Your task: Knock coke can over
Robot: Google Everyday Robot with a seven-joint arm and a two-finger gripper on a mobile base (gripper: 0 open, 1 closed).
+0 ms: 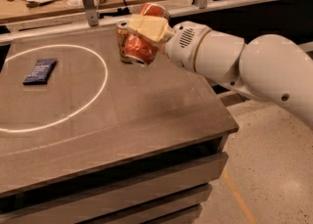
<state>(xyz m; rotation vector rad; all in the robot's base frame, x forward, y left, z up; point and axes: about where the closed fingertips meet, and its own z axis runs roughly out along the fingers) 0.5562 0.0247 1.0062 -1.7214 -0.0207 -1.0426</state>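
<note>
— Where is the tool (pixel 141 28)?
— Over the far side of the counter (pixel 146 115), near its back right corner. It sits at the end of the white arm (pixel 230 59), which reaches in from the right.
— What is it holding?
— It is closed on the coke can (pixel 136 48). The tan fingers (pixel 151 28) lie across the can's upper side. The can is tipped hard over, with one round end facing down and toward the camera.
— Does the can touch the counter?
— Whether it rests there or hangs above the surface cannot be told.
— What is on the counter?
— A white circle (pixel 105 74) is drawn on the left half, and a dark blue packet (pixel 40 70) lies flat inside it, well apart from the can. The can is outside the circle, near its upper right arc.
— And behind?
— A metal rail with an upright post (pixel 89 4), then a wooden workbench (pixel 44 11) strewn with cables.
— Below?
— Speckled floor (pixel 274 169) with an orange line (pixel 238 196) on it
</note>
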